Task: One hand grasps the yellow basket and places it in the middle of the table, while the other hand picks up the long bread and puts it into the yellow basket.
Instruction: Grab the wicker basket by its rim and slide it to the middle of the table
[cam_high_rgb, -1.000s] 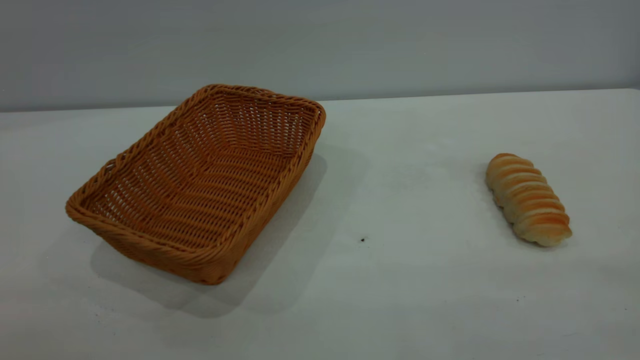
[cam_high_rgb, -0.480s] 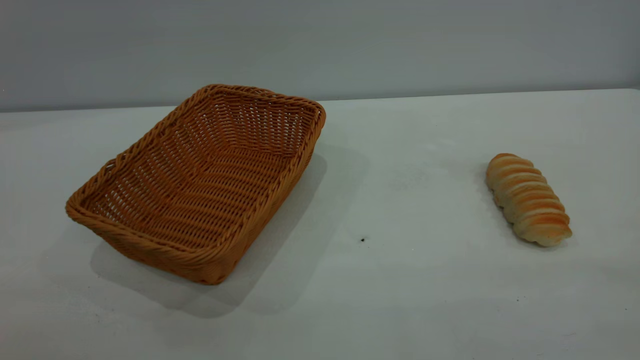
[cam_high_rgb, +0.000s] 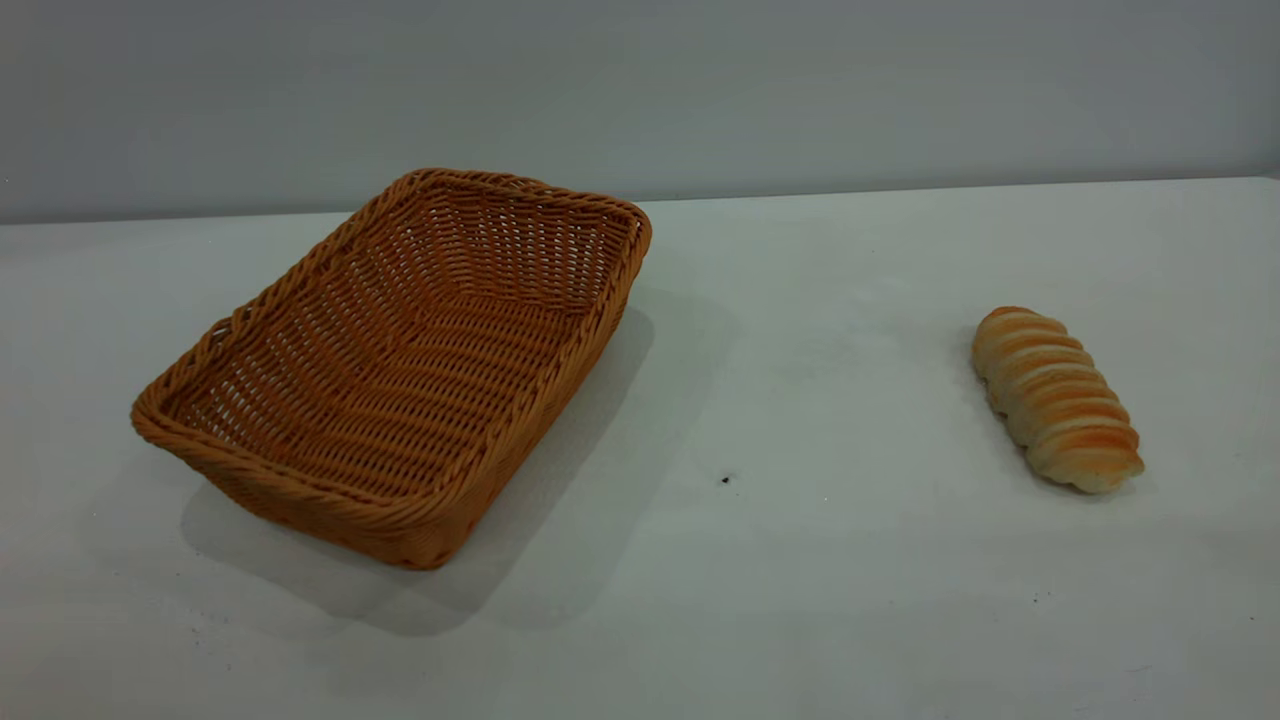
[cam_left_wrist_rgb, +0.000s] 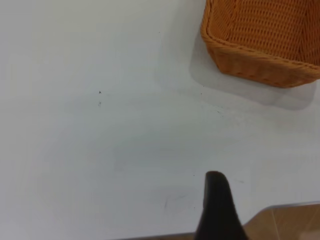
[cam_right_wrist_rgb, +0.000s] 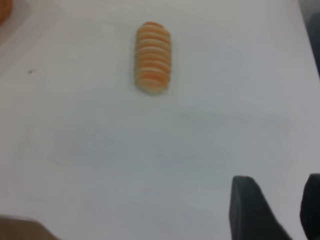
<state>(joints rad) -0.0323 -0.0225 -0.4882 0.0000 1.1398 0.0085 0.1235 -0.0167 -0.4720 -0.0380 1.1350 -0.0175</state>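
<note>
Yellow basket (cam_high_rgb: 400, 370) sits on the table (cam_high_rgb: 800, 560) at the exterior view's left, nothing in it. Long bread (cam_high_rgb: 1056, 397) lies well apart at right. Left gripper (cam_left_wrist_rgb: 216, 210): one finger visible near table edge, finger state cannot tell. Right gripper (cam_right_wrist_rgb: 282, 210): fingers apart, holding nothing, short of the bread.
</note>
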